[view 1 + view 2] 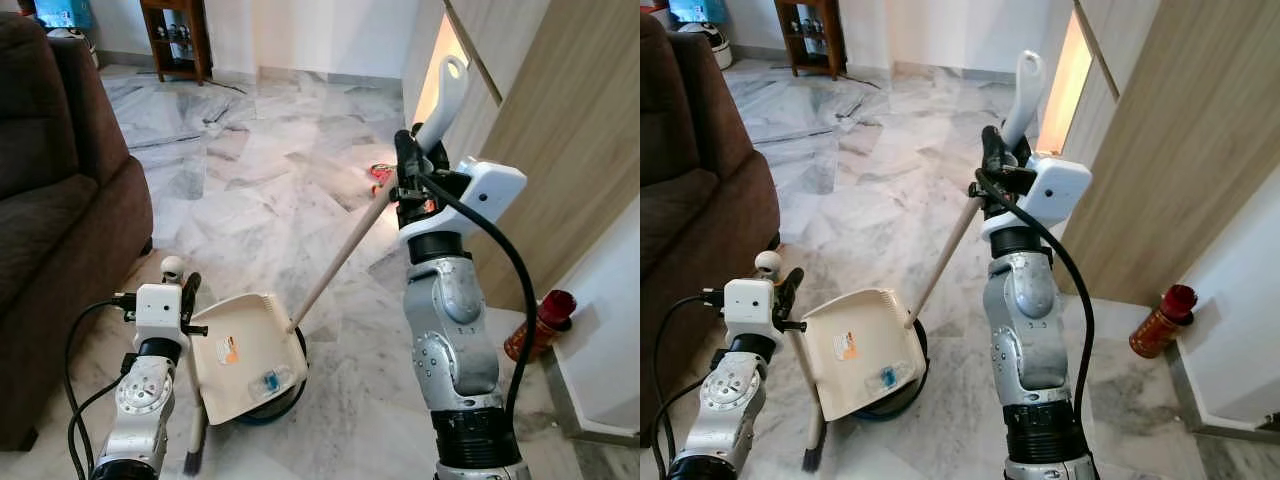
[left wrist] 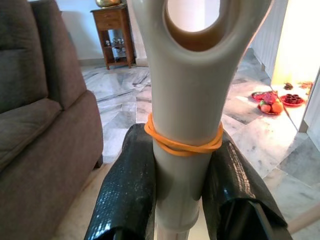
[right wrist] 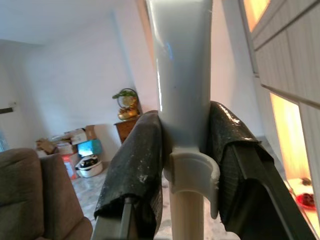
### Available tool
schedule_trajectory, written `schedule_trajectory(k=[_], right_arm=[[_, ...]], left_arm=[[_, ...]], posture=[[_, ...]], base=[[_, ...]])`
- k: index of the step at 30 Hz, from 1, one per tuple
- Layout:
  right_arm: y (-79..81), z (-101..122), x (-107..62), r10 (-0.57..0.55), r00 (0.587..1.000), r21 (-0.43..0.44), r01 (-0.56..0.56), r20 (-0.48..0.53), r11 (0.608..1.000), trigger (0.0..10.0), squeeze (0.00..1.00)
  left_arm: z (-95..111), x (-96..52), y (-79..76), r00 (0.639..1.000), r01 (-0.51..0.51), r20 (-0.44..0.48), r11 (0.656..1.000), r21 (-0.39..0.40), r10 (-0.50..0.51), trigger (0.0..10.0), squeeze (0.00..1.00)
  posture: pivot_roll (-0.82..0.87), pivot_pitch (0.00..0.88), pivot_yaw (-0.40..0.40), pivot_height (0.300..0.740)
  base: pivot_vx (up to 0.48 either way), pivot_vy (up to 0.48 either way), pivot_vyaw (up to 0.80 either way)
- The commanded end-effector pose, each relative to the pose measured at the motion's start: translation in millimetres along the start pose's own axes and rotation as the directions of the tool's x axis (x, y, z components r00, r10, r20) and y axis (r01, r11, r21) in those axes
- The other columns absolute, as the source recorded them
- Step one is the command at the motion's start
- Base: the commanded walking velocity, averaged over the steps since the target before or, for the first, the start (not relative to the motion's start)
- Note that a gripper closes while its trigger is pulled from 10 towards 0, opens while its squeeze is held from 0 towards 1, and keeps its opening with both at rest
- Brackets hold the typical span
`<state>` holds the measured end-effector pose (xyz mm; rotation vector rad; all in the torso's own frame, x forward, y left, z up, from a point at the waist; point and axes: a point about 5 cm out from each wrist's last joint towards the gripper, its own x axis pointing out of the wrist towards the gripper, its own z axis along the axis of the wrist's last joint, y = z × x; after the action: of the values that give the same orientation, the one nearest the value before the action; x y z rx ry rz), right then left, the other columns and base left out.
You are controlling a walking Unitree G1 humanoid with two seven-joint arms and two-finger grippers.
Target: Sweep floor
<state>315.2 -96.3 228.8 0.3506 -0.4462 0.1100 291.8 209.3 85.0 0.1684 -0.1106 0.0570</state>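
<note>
Right end effector (image 1: 418, 150) clamps my dustpan handle, raised; left end effector (image 1: 182, 295) grips broom handle, pan just beside it on floor (image 1: 260, 190).

Both eye views look from the robot's head forward and down over the marble floor (image 1: 300, 180), taking in the brown sofa (image 1: 60, 200) on the left and the wooden wall panel (image 1: 570, 150) on the right; they share nearly the whole scene, the right eye's picture set slightly sideways. The left wrist view sits very close behind the left tool (image 2: 182, 187), looking along its black fingers (image 2: 125, 190) past a cream handle (image 2: 187, 100) toward the same sofa and floor. The right wrist view looks upward along the right tool (image 3: 182, 177), close on a white handle (image 3: 182, 75), toward the ceiling and far wall
</note>
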Motion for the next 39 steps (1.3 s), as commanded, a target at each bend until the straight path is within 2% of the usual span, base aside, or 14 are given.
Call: schedule_trajectory(k=[1, 5, 11, 18, 25, 39], right_arm=[[4.0, 2.4, 3.2, -0.032, 0.999, 0.067, 0.032, 0.004, 0.997, 10.0, 0.0], [1.7, 0.2, 3.6, -0.051, 0.999, 0.084, 0.052, -0.016, 0.995, 10.0, 0.0], [-6.9, -4.8, 4.0, -0.115, 0.992, 0.122, 0.121, -0.059, 0.985, 10.0, 0.0], [-11.6, -7.1, 3.7, -0.158, 0.984, 0.136, 0.168, -0.078, 0.976, 10.0, 0.0], [-8.3, -0.5, 5.3, -0.134, 0.99, 0.159, 0.138, -0.035, 0.978, 10.0, 0.0], [7.5, 21.0, 6.0, -0.029, 0.993, 0.112, 0.017, 0.111, 0.994, 10.0, 0.0]], left_arm=[[10.3, 4.8, 0.9, 0.999, 0.005, 0.051, 1.0, -0.004, -0.004, 10.0, 0.0], [10.1, 4.7, 0.9, 0.999, 0.005, 0.051, 1.0, -0.004, -0.005, 10.0, 0.0], [10.7, 4.6, 0.9, 0.999, 0.006, 0.052, 1.0, -0.002, -0.006, 10.0, 0.0], [12.1, 4.0, 2.0, 0.998, 0.005, 0.061, 1.0, -0.001, -0.005, 10.0, 0.0], [14.0, 3.9, 3.4, 0.997, -0.002, 0.077, 1.0, 0.005, 0.002, 10.0, 0.0], [14.8, 3.5, 2.6, 0.997, 0.006, 0.077, 1.0, -0.002, -0.006, 10.0, 0.0]], posture=[[0.08, 0.036, -0.046, 0.74], [0.08, 0.036, -0.046, 0.74], [0.08, 0.041, -0.046, 0.74], [0.08, 0.046, -0.044, 0.74], [0.08, 0.048, -0.043, 0.74], [0.08, 0.051, -0.041, 0.74]], base=[[0.0, 0.435, 0.0], [0.0, 0.437, 0.0], [0.0, 0.437, -0.71], [0.0, 0.0, 0.0], [0.0, 0.0, 0.0], [0.0, 0.0, 0.0]])
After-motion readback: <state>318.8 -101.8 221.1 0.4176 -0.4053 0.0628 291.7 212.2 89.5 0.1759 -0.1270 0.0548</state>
